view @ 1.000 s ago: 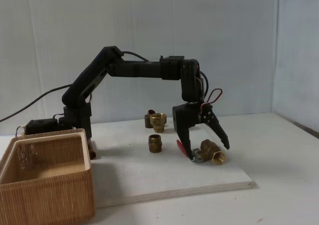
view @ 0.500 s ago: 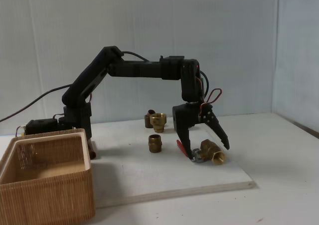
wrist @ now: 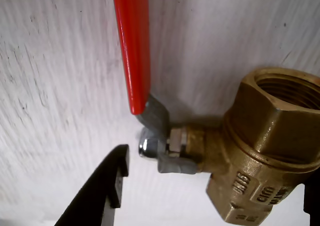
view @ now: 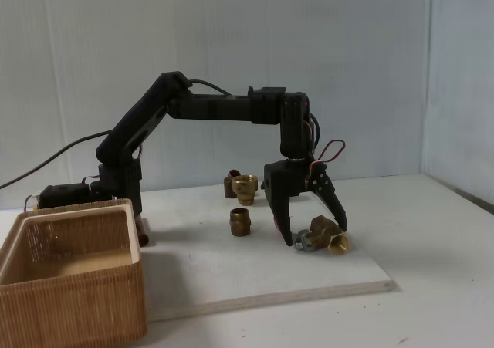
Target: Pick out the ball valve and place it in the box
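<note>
raised characters run along the brass body of the ball valve point(wrist: 260, 151) in the wrist view (too skewed to read).

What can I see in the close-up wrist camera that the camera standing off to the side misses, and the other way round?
Wrist view alone: raised lettering cast into the brass ball valve's body, the threads inside its round opening, and the silver nut where the red lever handle joins.

Fixed view alone: the whole black arm, the light-brown ribbed box at left, three plain brass fittings behind, and the pale board under them.

Both: the valve lying on the board with the open black tool straddling it, not yet closed on it.
</note>
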Available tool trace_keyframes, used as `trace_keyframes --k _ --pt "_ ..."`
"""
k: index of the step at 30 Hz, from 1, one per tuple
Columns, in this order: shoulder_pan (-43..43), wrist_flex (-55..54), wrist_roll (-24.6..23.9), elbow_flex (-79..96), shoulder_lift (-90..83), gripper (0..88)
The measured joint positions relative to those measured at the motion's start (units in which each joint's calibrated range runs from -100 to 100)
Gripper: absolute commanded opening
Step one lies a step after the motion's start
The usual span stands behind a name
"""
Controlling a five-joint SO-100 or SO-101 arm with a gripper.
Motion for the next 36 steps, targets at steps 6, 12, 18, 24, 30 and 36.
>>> trace_keyframes --k 6,12,18,24,30,36 --pt "0.0 -0.09 0.83 0.0 0.0 35.8" --pt "-0.07 -0.09 0.98 0.0 0.17 35.8" --pt "-0.59 -1.2 0.98 -1.0 3.3 35.8" --pt "-0.59 -1.81 1.03 -1.72 3.9 35.8" --pt "0.0 -1.89 1.03 -4.81 4.57 35.8" --pt "0.0 -1.89 1.03 -5.27 5.0 35.8"
